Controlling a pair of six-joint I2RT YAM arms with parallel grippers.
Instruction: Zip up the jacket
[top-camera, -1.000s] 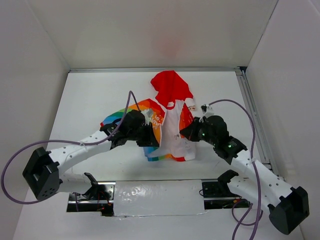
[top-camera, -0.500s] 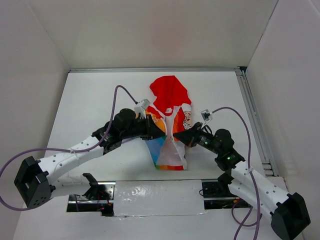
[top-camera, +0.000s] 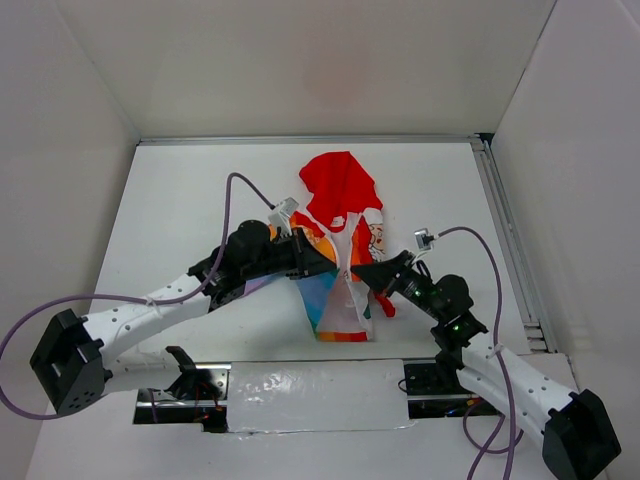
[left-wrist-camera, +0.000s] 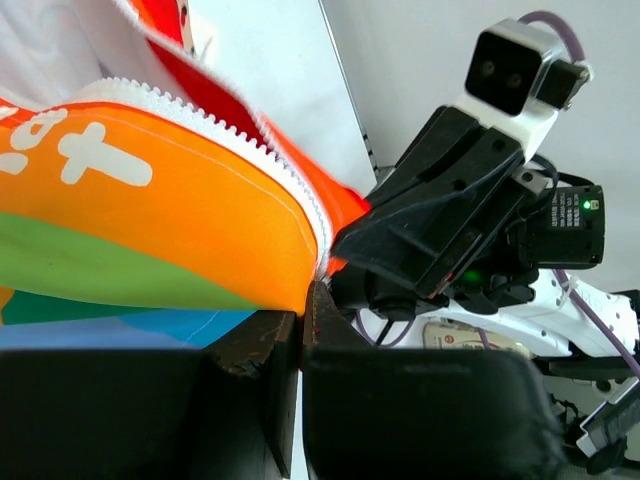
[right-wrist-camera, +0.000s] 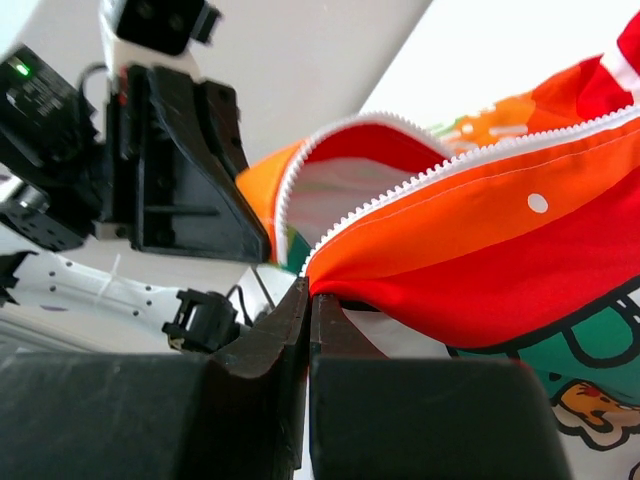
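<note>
The jacket (top-camera: 338, 300) is bunched in the middle of the table, its red hood (top-camera: 339, 183) lying at the far end. My left gripper (top-camera: 325, 263) is shut on the zipper edge of the rainbow-striped half (left-wrist-camera: 180, 215); its jaws (left-wrist-camera: 303, 300) pinch the orange cloth just below the white zipper teeth (left-wrist-camera: 190, 112). My right gripper (top-camera: 362, 271) is shut on the other front edge (right-wrist-camera: 500, 235), its jaws (right-wrist-camera: 308, 290) clamped where the white teeth (right-wrist-camera: 420, 180) end. Both grippers face each other a few centimetres apart, holding the two front edges up with the zipper unjoined between them.
A metal rail (top-camera: 507, 235) runs along the table's right side. A taped plate (top-camera: 310, 385) lies between the arm bases at the near edge. Purple cables (top-camera: 232, 195) loop above both arms. White walls enclose the table on three sides.
Over the last second both grippers drew the front edges up and together, so the flat jacket gathered into a narrow hanging bundle. In the last half second the right arm shifted slightly nearer.
</note>
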